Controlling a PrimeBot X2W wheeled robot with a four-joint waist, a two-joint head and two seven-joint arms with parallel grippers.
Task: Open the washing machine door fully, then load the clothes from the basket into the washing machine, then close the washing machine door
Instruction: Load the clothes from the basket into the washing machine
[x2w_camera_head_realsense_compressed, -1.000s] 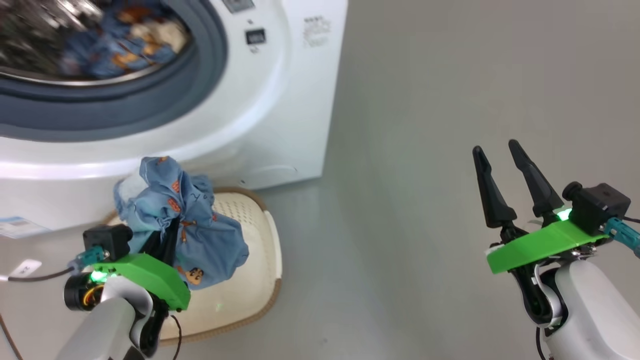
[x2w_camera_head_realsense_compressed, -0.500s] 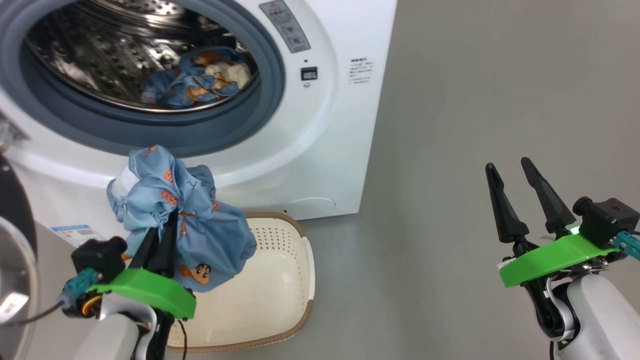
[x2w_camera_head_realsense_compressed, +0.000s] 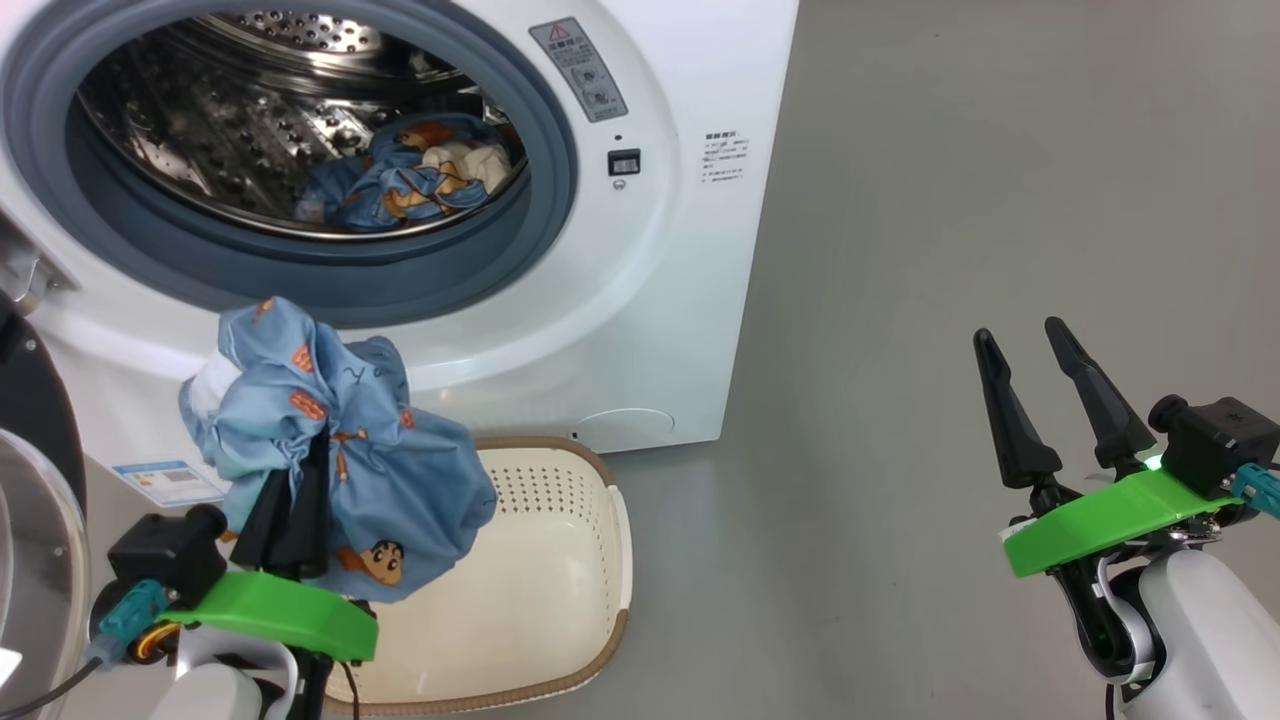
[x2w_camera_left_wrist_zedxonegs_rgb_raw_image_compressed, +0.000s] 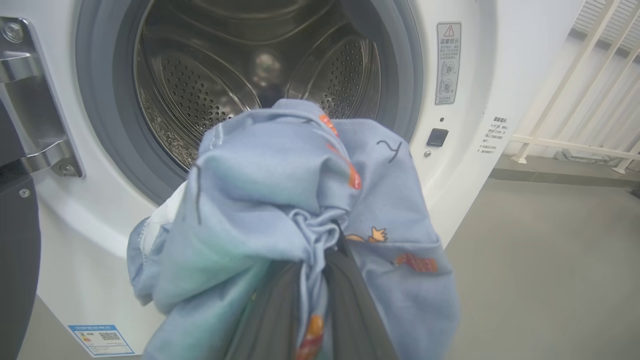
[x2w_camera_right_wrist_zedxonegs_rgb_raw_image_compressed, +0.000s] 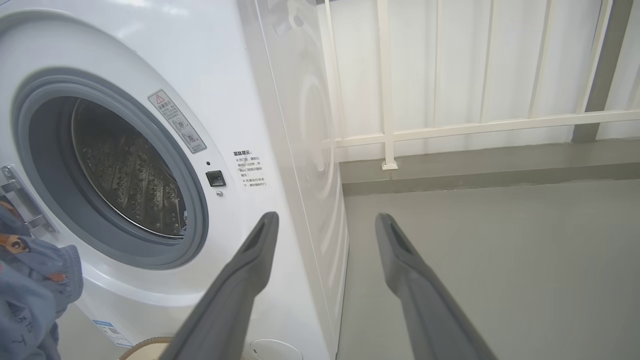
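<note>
The left pincer (x2w_camera_head_realsense_compressed: 298, 495) is clamped on the clothes (x2w_camera_head_realsense_compressed: 400, 470), the bundle draped over its fingers above the basket (x2w_camera_head_realsense_compressed: 570, 560); the right pincer (x2w_camera_head_realsense_compressed: 1020, 335) is spread apart, empty.

The right gripper (x2w_camera_head_realsense_compressed: 1019, 332) has two long, tapered black fingers (x2w_camera_head_realsense_compressed: 1008, 420) on a bright green plate (x2w_camera_head_realsense_compressed: 1100, 515). Behind that plate sit a black camera block (x2w_camera_head_realsense_compressed: 1215, 435) and a teal connector (x2w_camera_head_realsense_compressed: 1262, 488); below it is a glossy white forearm (x2w_camera_head_realsense_compressed: 1200, 640) with a black joint (x2w_camera_head_realsense_compressed: 1080, 595).
</note>
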